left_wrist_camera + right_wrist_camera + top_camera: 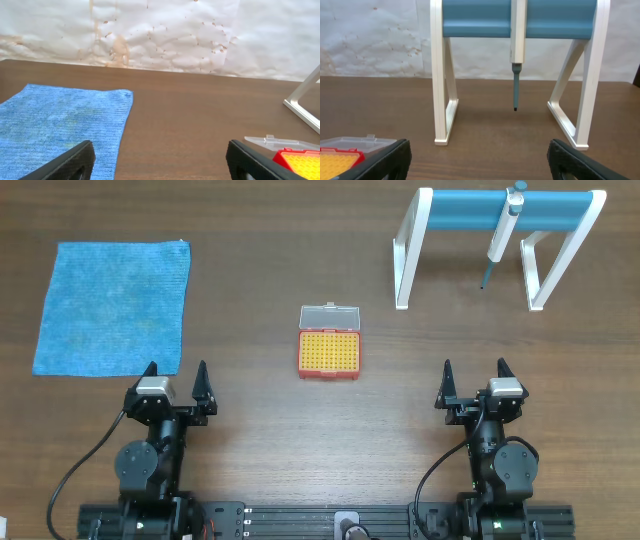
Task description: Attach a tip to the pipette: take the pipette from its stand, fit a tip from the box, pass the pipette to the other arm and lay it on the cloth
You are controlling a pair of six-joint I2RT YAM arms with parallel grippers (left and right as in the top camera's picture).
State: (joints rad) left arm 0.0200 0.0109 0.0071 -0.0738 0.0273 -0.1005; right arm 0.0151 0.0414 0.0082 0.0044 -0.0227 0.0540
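Nearest my left wrist camera, the left gripper stands with its two black fingers spread wide and nothing between them. I note the right gripper in the same condition: fingers apart, holding nothing. Seen from above, both grippers sit low near their own bases, well apart from each other, and neither touches any item.

From the left gripper, the blue cloth lies flat at 11 o'clock, near the fingertips. The tip box is at 2 o'clock. It is a red box holding a yellow rack of tips, and its clear lid lies open toward the far side. From the right gripper, the same box is at 10 o'clock.

The stand is at 12 o'clock from the right gripper. It has white legs carrying a blue crossbar. The pipette hangs from that bar, upright, and its dark lower end points down, clear of the surface.

All items rest on a dark brown wood-grain table. Its far edge meets a white, wrinkled wall covering marked with brownish stains. Black cables loop from the arm bases along the near edge.
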